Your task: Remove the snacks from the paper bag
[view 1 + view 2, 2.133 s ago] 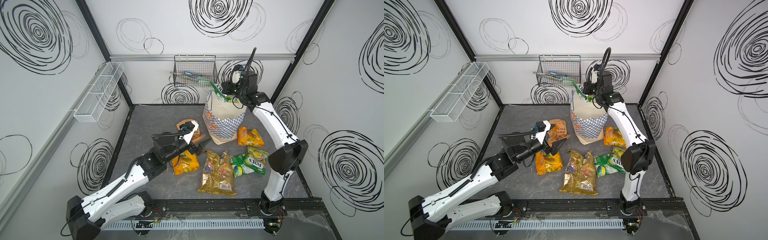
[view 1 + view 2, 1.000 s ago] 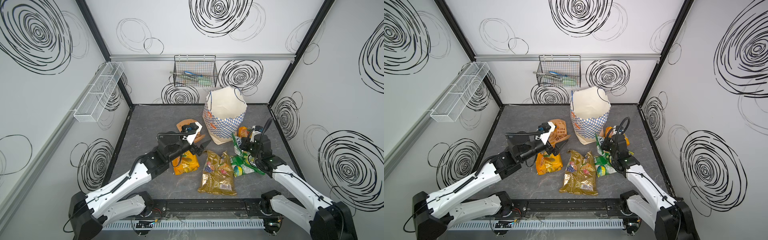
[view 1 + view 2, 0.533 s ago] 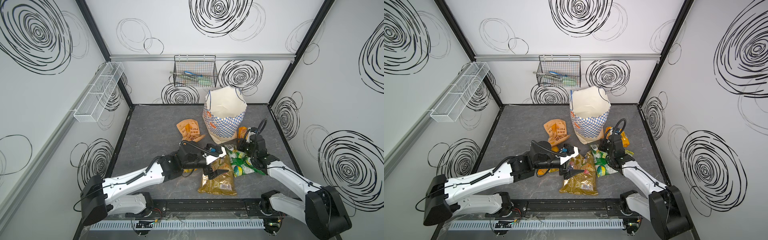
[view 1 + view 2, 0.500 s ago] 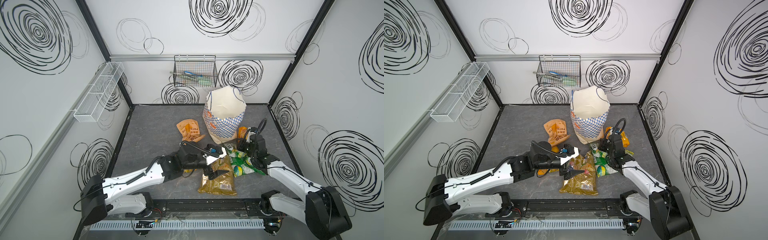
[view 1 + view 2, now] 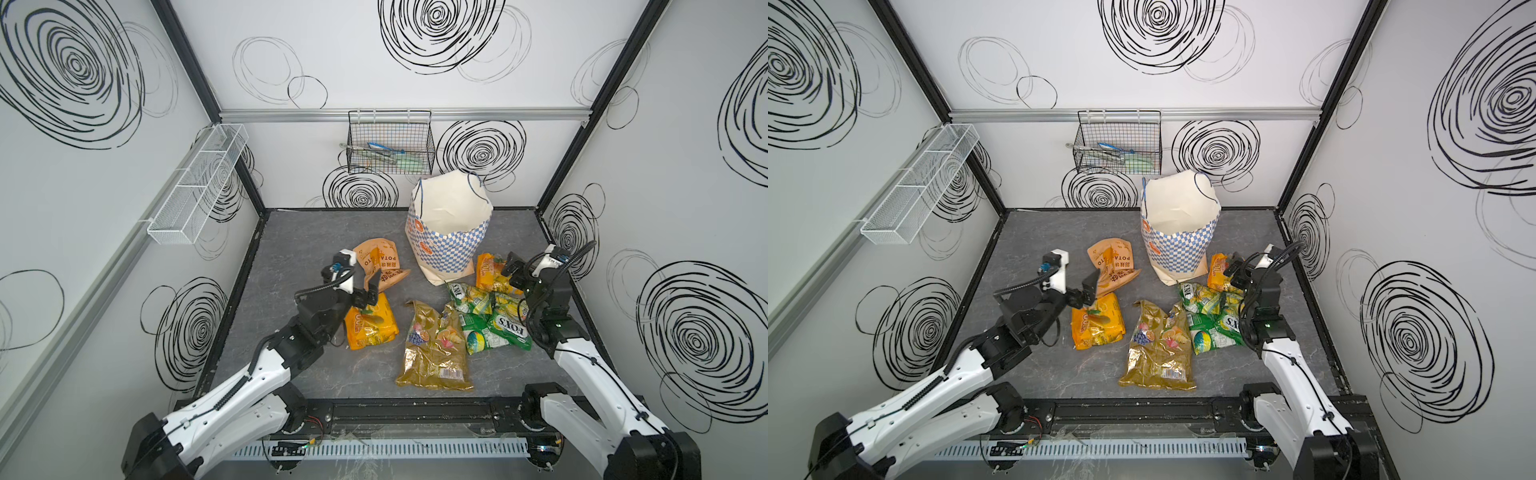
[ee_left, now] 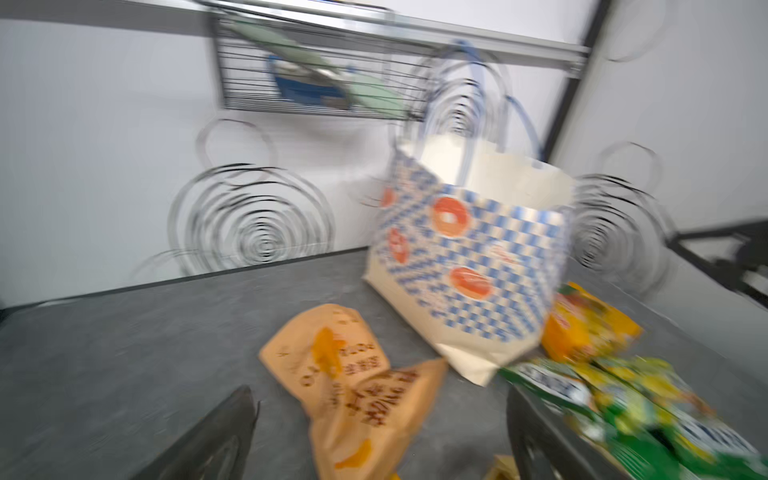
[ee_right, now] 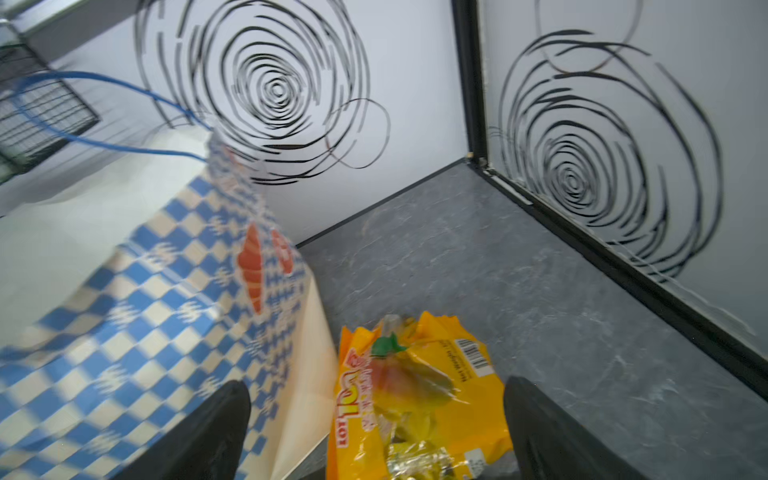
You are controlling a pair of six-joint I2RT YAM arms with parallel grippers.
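The right hand (image 5: pixel 512 270) has come down from the mouth of the paper bag (image 5: pixel 446 245) to the bench (image 5: pixel 299 249). Its jaws now stand wide apart and hold nothing. The left hand (image 5: pixel 369 293) has swung back leftward and is likewise spread and empty. Just under the right hand lies an orange-yellow packet (image 7: pixel 415 386), touching the bag's foot. Further out lie the green packets (image 5: pixel 494 320), the gold packet (image 5: pixel 434 349), a second orange-yellow packet (image 5: pixel 372 328) under the left hand, and the tan potato bag (image 5: pixel 378 262). All are probably light, crinkly, slippery foil that gives under a squeeze, so a crimped end seam looks the surest hold. The paper bag stands upright, likely easy to tip, and its bottom is hidden. The right wall (image 5: pixel 665 187) crowds that arm, while bare bench lies to the hand's right and rearward.
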